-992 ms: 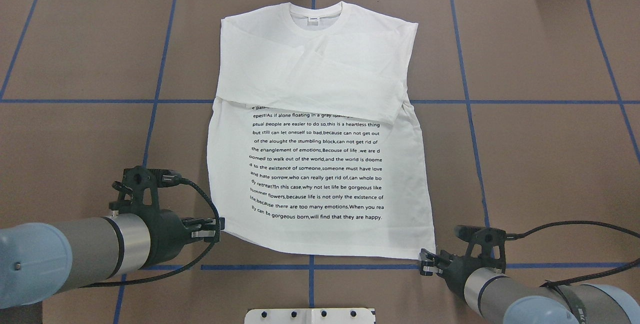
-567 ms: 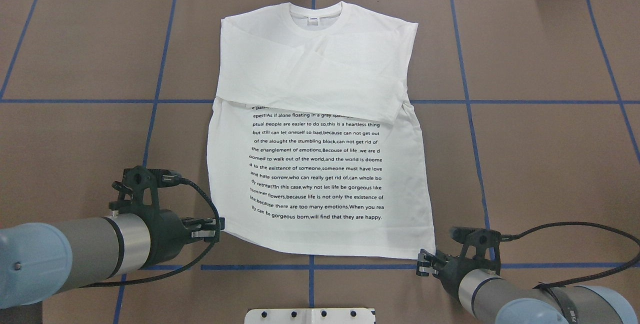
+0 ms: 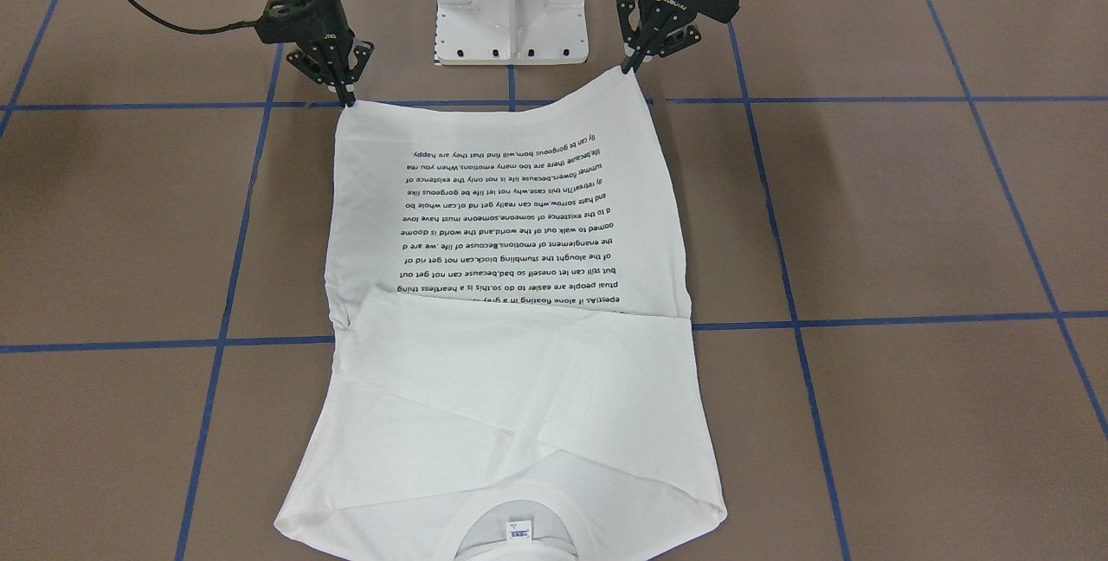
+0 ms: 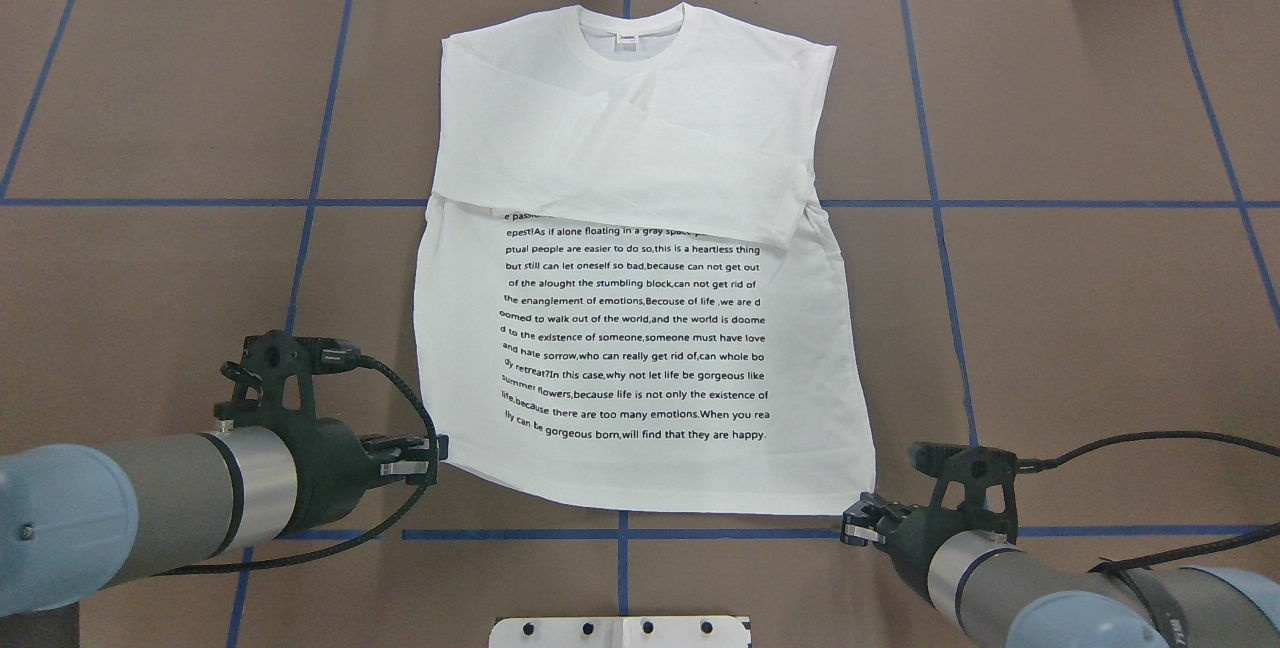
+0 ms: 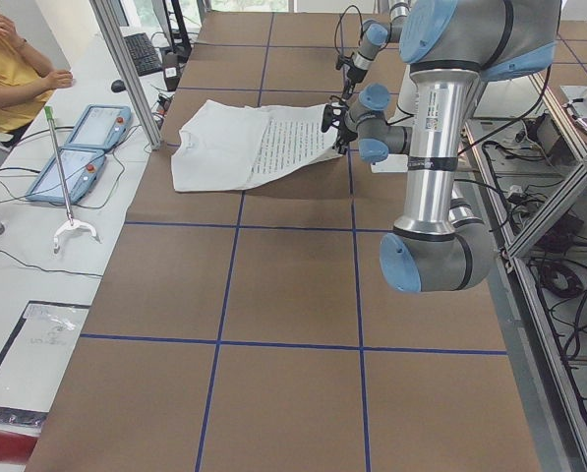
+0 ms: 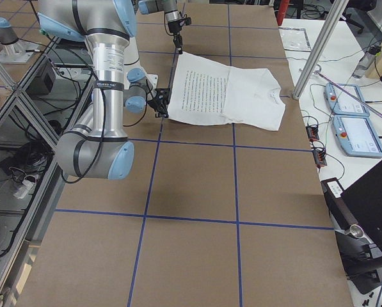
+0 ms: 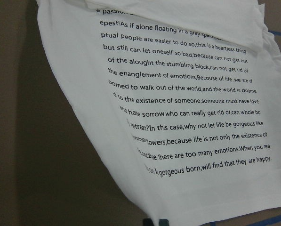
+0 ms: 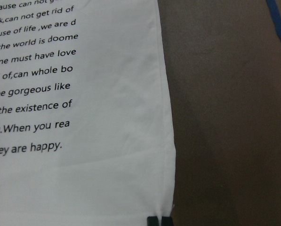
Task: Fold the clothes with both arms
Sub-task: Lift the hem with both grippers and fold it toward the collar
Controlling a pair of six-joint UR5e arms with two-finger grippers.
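The white shirt [image 4: 640,258] lies flat on the brown table, neck [image 4: 632,28] at the far side, sleeves folded across the chest, black text facing up. My left gripper [image 4: 440,448] is shut on the near left hem corner, which is lifted well off the table [image 7: 145,207]. At the near right hem corner, my right gripper [image 4: 850,526] is shut on the cloth; the corner ends at its fingertips [image 8: 153,220]. In the front-facing view the left gripper [image 3: 625,67] and right gripper [image 3: 348,98] stand at the two hem corners of the shirt [image 3: 511,370].
The white pedestal base [image 4: 620,631] sits at the near table edge between the arms. Blue tape lines [image 4: 930,203] grid the table. A person [image 5: 8,69] sits at a side bench with two pendants [image 5: 77,147] beyond the shirt's neck end.
My right gripper closed on the hem corner and rose a little. The left arm and its corner have not moved.
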